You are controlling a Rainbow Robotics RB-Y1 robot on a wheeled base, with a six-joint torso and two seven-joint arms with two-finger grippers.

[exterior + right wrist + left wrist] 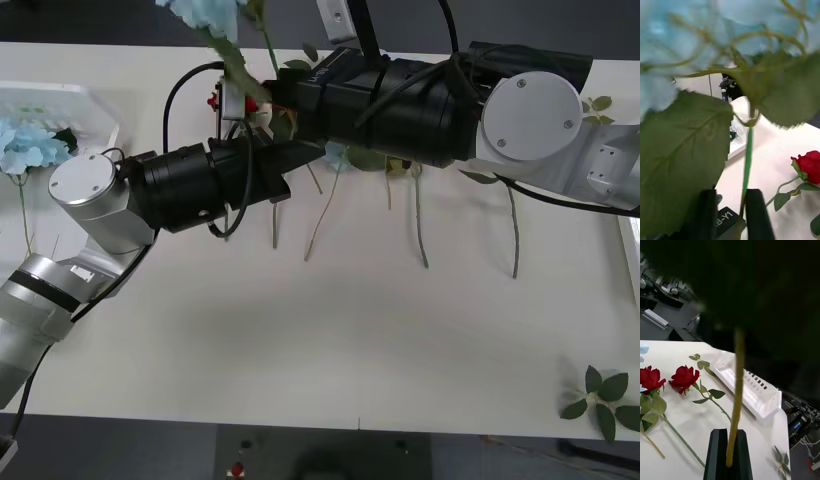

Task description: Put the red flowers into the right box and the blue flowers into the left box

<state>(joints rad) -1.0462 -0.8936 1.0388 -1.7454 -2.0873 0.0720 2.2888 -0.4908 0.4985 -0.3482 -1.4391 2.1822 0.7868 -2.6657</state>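
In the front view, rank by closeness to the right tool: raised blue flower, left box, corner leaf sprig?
1. Raised blue flower, stem in the right tool, far side.
2. Left box, at the table's left edge.
3. Leaf sprig, near right corner.

Both arms reach inward and meet over the middle of the table's far side. The left gripper (pixel 729 453) pinches a thin stem between black fingers, and the right gripper is opening to let go of it.

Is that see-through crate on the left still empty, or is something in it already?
Not empty. The left box already holds a blue flower, whose pale head lies inside towards the box's far end with its stem lying in the box too.
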